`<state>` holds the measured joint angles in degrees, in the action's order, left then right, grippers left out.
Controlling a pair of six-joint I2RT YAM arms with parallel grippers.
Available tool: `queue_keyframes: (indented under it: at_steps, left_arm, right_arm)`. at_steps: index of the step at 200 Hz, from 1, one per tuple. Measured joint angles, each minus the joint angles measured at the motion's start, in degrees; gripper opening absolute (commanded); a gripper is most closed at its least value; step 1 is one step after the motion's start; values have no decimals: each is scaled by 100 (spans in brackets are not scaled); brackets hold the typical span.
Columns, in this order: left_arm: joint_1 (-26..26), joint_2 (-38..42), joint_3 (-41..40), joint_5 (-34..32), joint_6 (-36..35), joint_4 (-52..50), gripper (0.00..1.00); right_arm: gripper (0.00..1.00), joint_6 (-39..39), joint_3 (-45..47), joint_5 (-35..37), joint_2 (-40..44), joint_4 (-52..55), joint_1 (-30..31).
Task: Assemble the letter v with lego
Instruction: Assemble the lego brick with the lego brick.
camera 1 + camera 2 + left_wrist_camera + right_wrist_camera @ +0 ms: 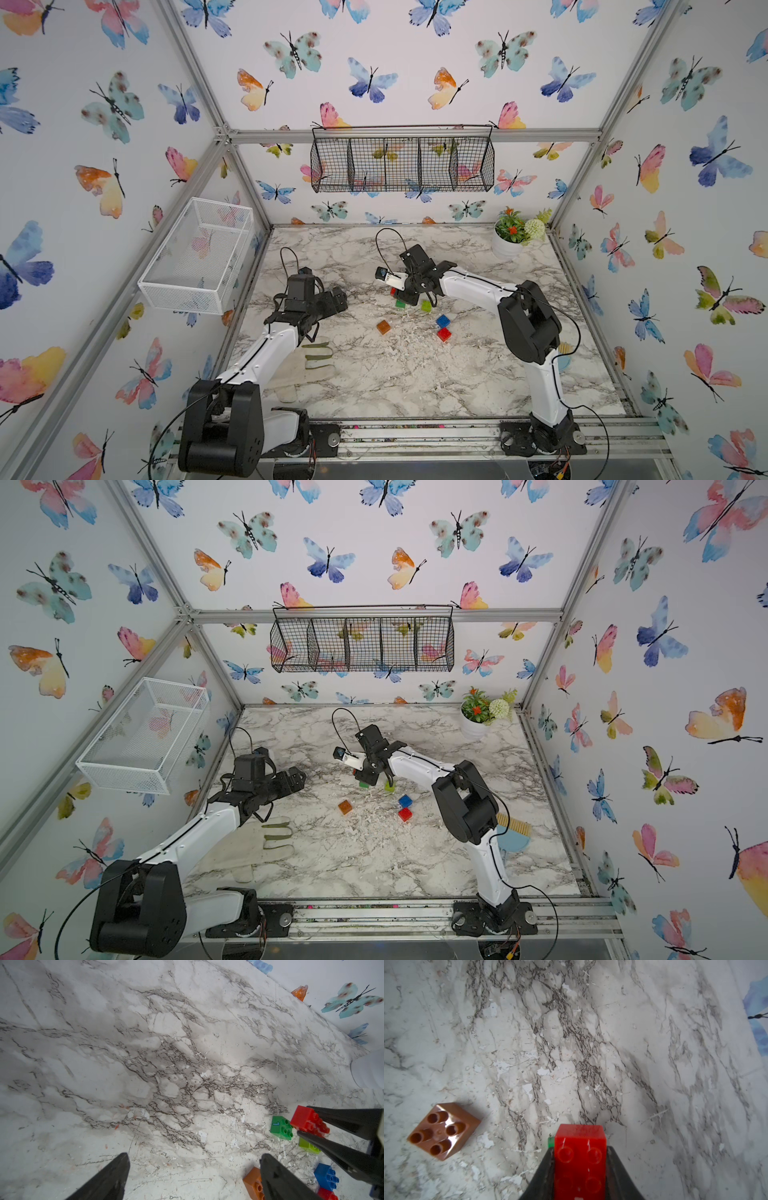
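My right gripper (580,1148) is shut on the long red brick (580,1163), which sticks out past the fingertips. In the left wrist view this red brick (307,1122) hangs tilted right next to the dark green brick (281,1128), with the lime green brick (308,1145) just behind the fingers. On the table in both top views lie the orange brick (383,327), the blue brick (443,321) and the square red brick (444,334). My left gripper (194,1155) is open and holds nothing, left of the orange brick (253,1182). No letter v shows.
A pale glove (316,361) lies under my left arm. A potted plant (509,245) stands at the back right and a brush (513,829) lies behind my right arm. A white wire basket (199,262) and a black one (401,164) hang on the walls.
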<state>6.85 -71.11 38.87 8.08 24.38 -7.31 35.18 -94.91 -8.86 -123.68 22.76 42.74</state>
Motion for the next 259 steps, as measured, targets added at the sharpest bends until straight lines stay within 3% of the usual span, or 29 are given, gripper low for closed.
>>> queue_keyframes:
  at_steps: [93,217,259]
  left_arm:
    - [-20,9,-66,15,-2,94,98]
    - [-37,2,-96,13,-13,116,98]
    - [-37,-22,-96,13,-15,120,98]
  right_arm:
    - [2,313,-960,-444,-479,1084,-42]
    - [2,433,-990,-330,-621,1322,-46]
    - [2,505,-1394,-334,-758,1661,-85]
